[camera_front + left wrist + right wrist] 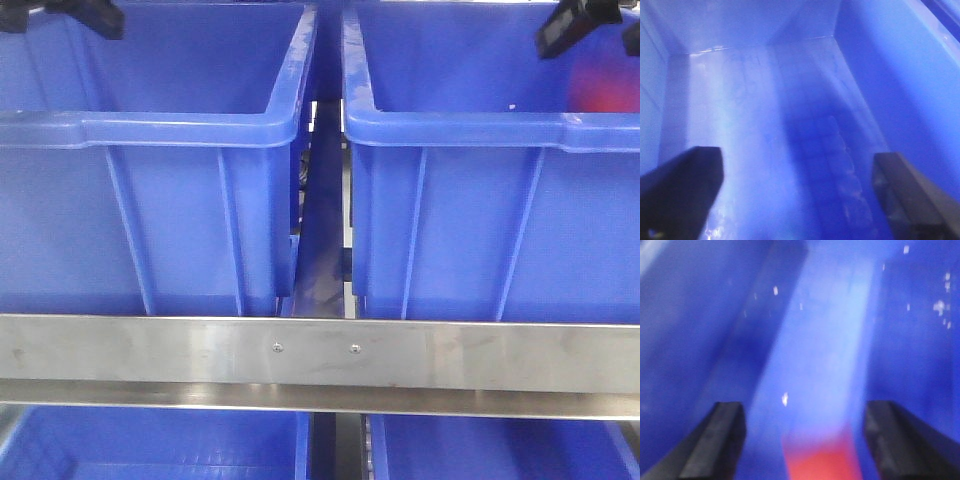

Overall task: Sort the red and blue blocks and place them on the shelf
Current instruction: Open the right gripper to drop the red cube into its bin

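Observation:
The shelf (150, 352) shows its steel front rail with two screws, and two large blue bins stand on the tier behind it. My left gripper (85, 12) is over the left bin (180, 130). In the left wrist view the left gripper (797, 160) is open above bare bin floor. My right gripper (575, 25) is over the right bin (450, 130). In the right wrist view the right gripper (805, 410) is open, with the red block (822, 462) a blurred red patch low between the fingers, apart from both. A strong red patch (600, 95) shows inside the right bin. The blue block is out of view.
A narrow gap (322, 230) separates the two bins. Two more blue bins (150, 445) sit on the tier under the rail. The bins have open space beside each gripper.

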Tool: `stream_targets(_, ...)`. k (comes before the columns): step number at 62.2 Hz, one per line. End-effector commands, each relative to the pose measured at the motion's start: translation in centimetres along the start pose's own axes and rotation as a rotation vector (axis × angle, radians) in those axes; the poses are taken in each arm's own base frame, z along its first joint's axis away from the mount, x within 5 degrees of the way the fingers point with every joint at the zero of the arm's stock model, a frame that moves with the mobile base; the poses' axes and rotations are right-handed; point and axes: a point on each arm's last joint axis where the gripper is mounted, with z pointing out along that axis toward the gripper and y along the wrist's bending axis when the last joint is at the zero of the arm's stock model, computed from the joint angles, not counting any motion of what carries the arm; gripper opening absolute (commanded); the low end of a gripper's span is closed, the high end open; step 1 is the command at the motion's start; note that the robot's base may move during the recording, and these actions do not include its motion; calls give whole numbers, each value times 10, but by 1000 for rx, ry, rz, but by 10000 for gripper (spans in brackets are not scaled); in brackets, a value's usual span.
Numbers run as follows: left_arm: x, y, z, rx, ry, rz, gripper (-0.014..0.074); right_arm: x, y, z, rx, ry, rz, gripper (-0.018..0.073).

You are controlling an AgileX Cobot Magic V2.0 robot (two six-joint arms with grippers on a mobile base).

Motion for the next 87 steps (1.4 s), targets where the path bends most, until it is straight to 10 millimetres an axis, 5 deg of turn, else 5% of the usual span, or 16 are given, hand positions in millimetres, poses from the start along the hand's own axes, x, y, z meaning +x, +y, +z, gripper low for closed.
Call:
stream_targets(1, -23, -3, -10, 7, -121, 2, 690, -22, 0, -11, 5, -118, -26, 626)
stream_targets(30, -21, -3, -10, 8, -98, 2, 668, -23, 0, -12, 5, -128, -29, 626)
stream_targets(46, -30, -1, -17, 2, -154, 0, 465, -32, 0, -18, 6, -185, -33, 622)
stream_targets(51, -36, -1, -23, 1, -178, -1, 319, -34, -1, -22, 10, -204, -32, 566)
stream_targets(57, -41, -1, -32, 2, -205, 3, 104, -37, -6, -30, 26, -221, -25, 350)
stream_targets(63, -45, -1, -39, -1, -225, 15, 140, -38, -13, -39, 51, -226, -15, 23)
stream_targets(68, -47, 3, -45, -13, -239, 12, 125, -40, -20, -46, 80, -237, -4, 88)
stream_targets(87, -45, 16, -72, -51, -254, -79, 125, -33, -31, -69, 110, -159, 83, 49)
